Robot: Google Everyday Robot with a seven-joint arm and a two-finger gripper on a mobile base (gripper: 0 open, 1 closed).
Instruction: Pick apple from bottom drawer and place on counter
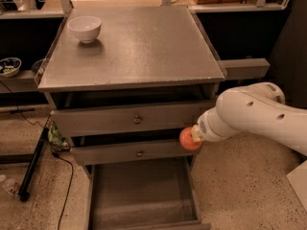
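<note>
Apple (188,140) is out of the bottom drawer (139,190) and hanging in mid-air at the tip of the gripper (195,134). It sits right in front of the right end of the middle drawer (129,152), just under the top drawer (129,120). Nothing is under it but open space and the pulled-out drawer further down, so I'd say the gripper is clamped shut on it. The fat white arm (254,111) covers most of the grip though, so I can't tell exactly how it's pinched.

The height makes sense to me: the pick looks done, and the fruit is partway between the drawer floor and the counter (139,47). It's well below the counter's edge, so it needs to rise and swing in over the top before any release. The arm comes in from the right, which keeps the cabinet front clear.

The counter has loads of bare space. The white bowl (85,28) sits way off in the far left corner, well apart from any sensible drop spot.

Looks-wise it's small and round, red-orange, with the gripper's pale yellowish finger against its side. It's smaller than the bowl and looks smooth and firm.
</note>
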